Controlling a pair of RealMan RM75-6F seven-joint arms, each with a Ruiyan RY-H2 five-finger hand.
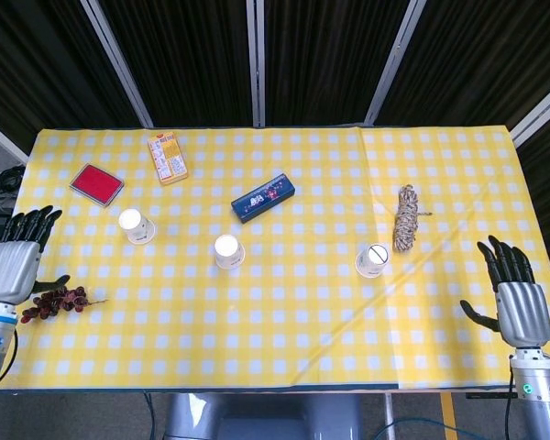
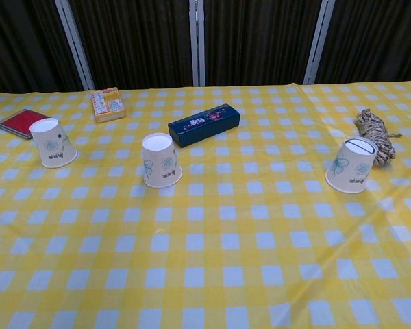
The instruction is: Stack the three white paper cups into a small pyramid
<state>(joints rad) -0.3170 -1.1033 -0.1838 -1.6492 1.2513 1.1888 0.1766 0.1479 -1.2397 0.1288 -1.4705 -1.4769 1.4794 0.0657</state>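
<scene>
Three white paper cups stand upside down and apart on the yellow checked table. The left cup (image 1: pixel 137 225) (image 2: pixel 52 143) is nearest my left hand. The middle cup (image 1: pixel 227 251) (image 2: pixel 160 160) sits near the table's centre. The right cup (image 1: pixel 372 259) (image 2: pixel 353 165) leans slightly beside a rope bundle. My left hand (image 1: pixel 16 259) hovers at the table's left edge, fingers spread, holding nothing. My right hand (image 1: pixel 512 297) is at the right edge, fingers apart and empty. Neither hand shows in the chest view.
A dark blue box (image 1: pixel 265 197) lies behind the middle cup. An orange packet (image 1: pixel 167 158) and a red pad (image 1: pixel 96 183) sit at the back left. A coiled rope (image 1: pixel 406 217) lies right of the right cup. Dark grapes (image 1: pixel 53 301) rest by my left hand.
</scene>
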